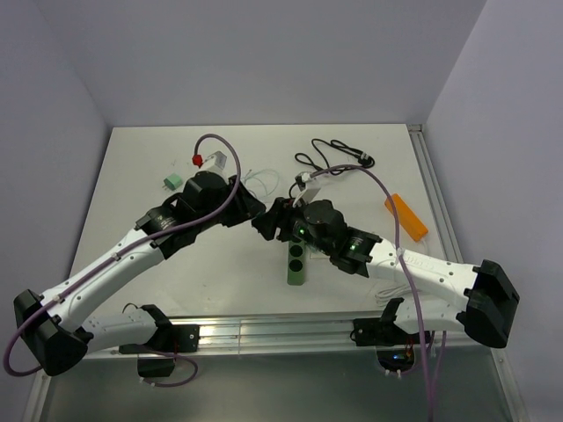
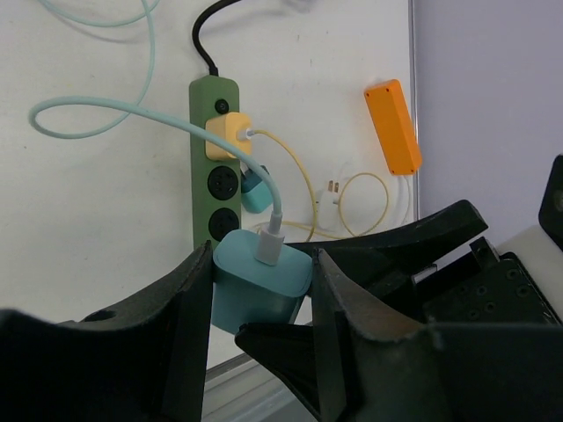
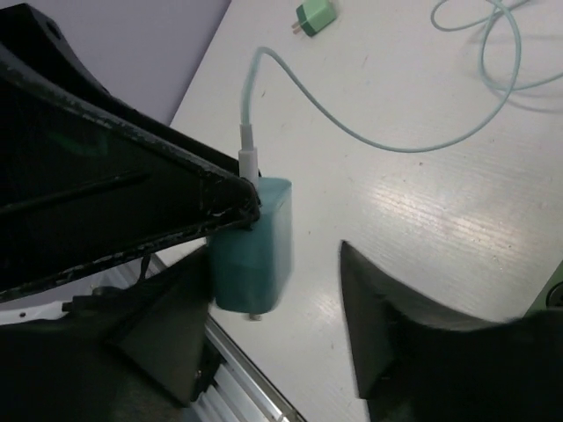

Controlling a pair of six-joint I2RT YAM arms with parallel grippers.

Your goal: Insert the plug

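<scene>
My left gripper (image 2: 264, 268) is shut on a teal charger plug (image 2: 259, 286) with a pale teal cable (image 2: 132, 114) in its top, held above the table. The plug also shows in the right wrist view (image 3: 255, 251), prongs pointing down. My right gripper (image 3: 281, 325) is open, with the plug close to its left finger (image 3: 167, 325) and apart from the right one. In the top view both grippers meet (image 1: 264, 218) just above the green power strip (image 1: 296, 264). The strip (image 2: 215, 176) has a yellow adapter (image 2: 227, 136) plugged in and two free sockets.
An orange box (image 1: 406, 216) lies at the right, with a black cable (image 1: 334, 154) at the back. A green plug (image 1: 171, 182) lies at the back left. A small teal plug (image 2: 255, 193) and yellow cable (image 2: 352, 198) lie beside the strip.
</scene>
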